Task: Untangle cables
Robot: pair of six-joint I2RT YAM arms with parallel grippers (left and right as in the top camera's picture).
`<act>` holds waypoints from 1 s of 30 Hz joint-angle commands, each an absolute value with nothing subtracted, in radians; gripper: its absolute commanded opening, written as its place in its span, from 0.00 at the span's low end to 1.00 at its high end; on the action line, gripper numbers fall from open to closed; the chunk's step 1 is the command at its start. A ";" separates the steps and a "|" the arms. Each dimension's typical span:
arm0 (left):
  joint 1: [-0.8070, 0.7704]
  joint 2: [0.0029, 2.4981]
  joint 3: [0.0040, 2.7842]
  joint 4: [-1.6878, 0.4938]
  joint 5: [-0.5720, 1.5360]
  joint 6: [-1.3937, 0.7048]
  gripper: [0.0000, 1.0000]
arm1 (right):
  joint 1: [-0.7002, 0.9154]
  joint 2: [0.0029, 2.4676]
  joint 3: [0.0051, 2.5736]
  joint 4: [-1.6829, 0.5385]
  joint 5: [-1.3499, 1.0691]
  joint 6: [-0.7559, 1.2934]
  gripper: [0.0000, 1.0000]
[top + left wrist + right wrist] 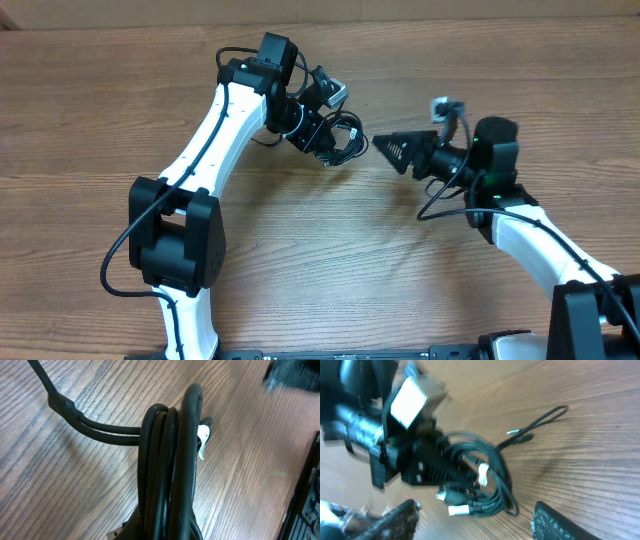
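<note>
Left tool is clamped on the cables, a bunch of thin black coils held at its tip over the bench, toward the far side and near the middle. From the right wrist, several strands pass through its closed grip and hang out in loose loops on the side facing the right arm. One white tag wraps a strand in the middle of the bunch. A few plug tips, some pale, show at its lower edge. One long loop sticks out of the bunch and reaches over the wood, with a small plug end beside it. From the left wrist the coils fill the foreground, side by side and running up the frame. Two strands leave the bunch to the left and stick out in the air above the bench. The bunch itself is lifted off the bench.

Right tool stands apart, with nothing between its fingers. It points at the cables from the right, just beside the bunch but not touching it. Its own camera shows the two fingers at the lower corners of the frame, well separated, with the bunch and the left tool ahead of them.
</note>
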State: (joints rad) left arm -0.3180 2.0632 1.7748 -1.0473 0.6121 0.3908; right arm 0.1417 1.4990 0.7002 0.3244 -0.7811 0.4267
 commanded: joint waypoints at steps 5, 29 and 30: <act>-0.316 2.067 1.790 -1.065 0.701 0.374 0.04 | 0.304 1.493 0.708 0.280 -0.429 0.225 0.68; -0.315 2.067 1.790 -1.095 0.786 0.397 0.04 | 0.392 1.493 0.708 0.286 -0.327 0.158 0.04; -0.315 2.067 1.790 -1.095 0.786 0.397 0.04 | 0.392 1.493 0.708 0.286 -0.347 0.158 0.04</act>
